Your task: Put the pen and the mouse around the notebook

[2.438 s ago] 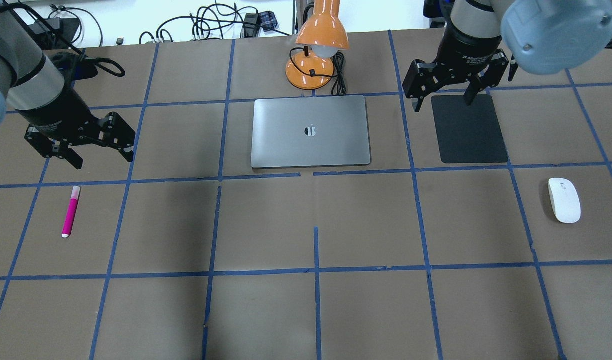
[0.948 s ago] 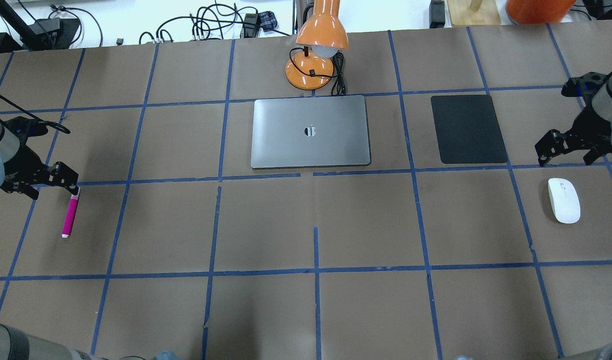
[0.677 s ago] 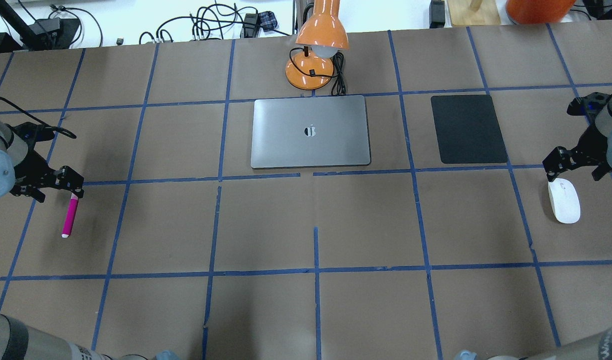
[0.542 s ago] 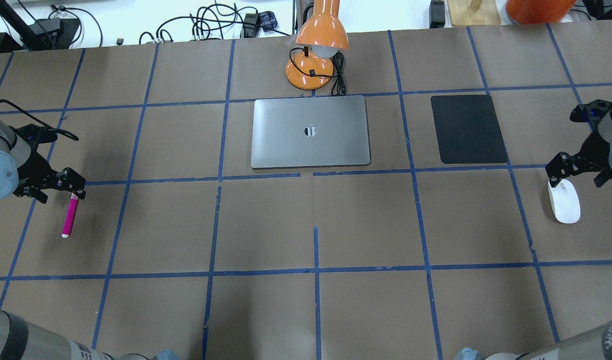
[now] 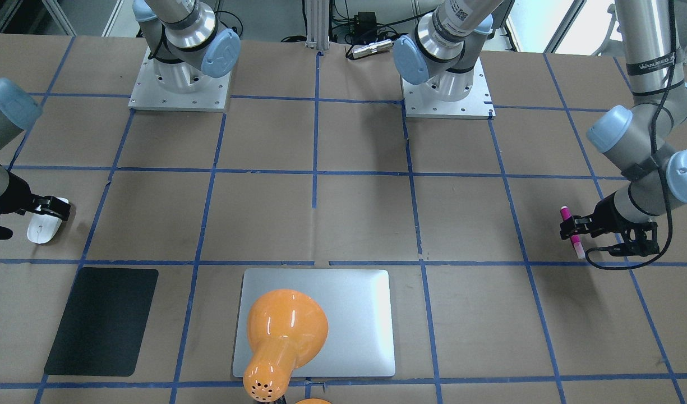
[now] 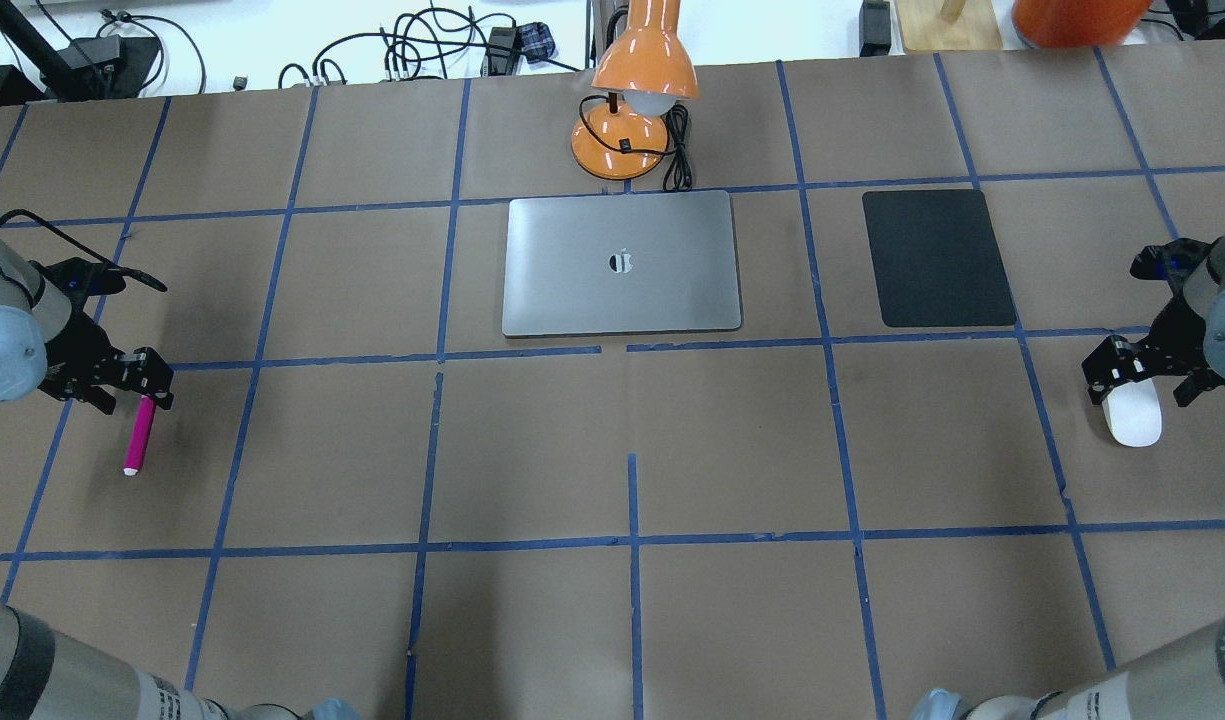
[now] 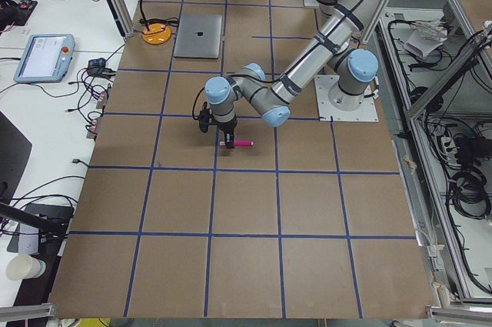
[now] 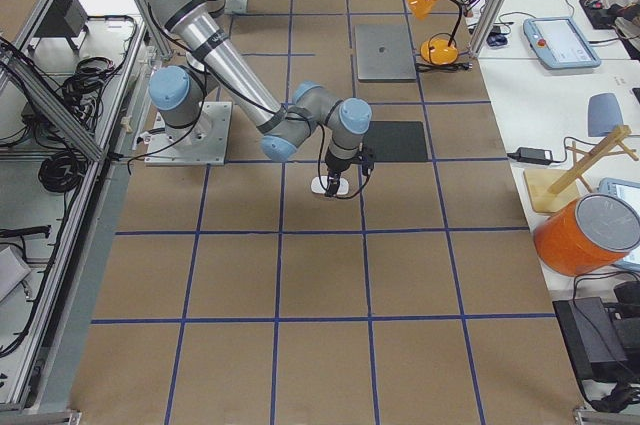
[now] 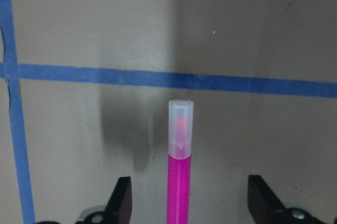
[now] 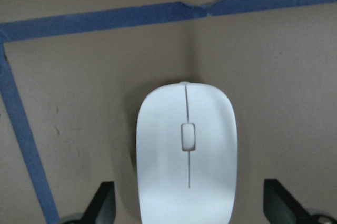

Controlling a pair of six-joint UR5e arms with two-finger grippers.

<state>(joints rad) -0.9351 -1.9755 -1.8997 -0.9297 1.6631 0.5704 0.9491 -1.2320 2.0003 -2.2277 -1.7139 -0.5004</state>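
Brown table, blue tape grid

Broad open table across the overhead view's lower half, notebook upper centre, orange lamp crowding its far edge, black mat upper right, open lanes flanking the notebook, left gripper low at far left, right gripper low at far right.

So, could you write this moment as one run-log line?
stage: pre-grasp | left gripper: open, straddling pen | right gripper: open, straddling mouse | notebook: far from both, nothing placed yet
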